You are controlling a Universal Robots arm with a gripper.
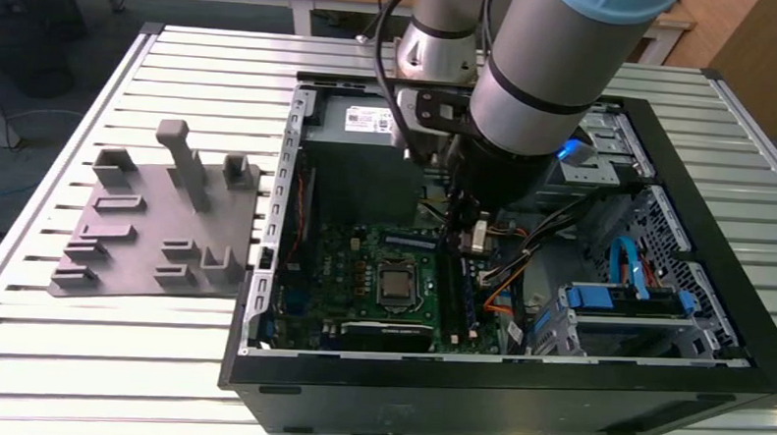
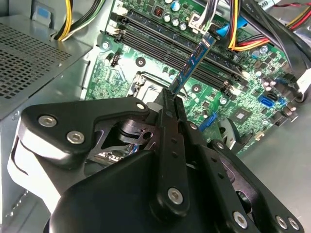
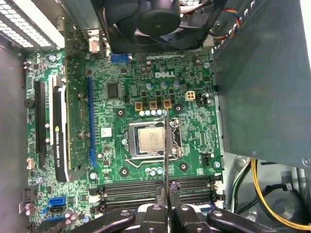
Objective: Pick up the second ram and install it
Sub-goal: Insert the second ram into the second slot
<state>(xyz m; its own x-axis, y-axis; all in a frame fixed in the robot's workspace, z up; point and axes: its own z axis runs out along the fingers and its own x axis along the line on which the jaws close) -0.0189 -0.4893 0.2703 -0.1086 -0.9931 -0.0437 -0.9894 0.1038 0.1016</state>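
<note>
Clearance: open above the memory slots [image 3: 131, 187], around the gripper [image 2: 170, 97] holding the second ram [image 2: 194, 63].
Obstacles: cable bundle [image 2: 248, 36] beside slots; case walls [image 1: 486, 399].

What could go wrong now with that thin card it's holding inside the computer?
The jaws grip the ram by one end, so most of it sticks out; it might twist or slip when pressed. The slots are narrow, so a slight misalignment could jam it or strain the board. Cables crowd one end of the slots and may snag.
</note>
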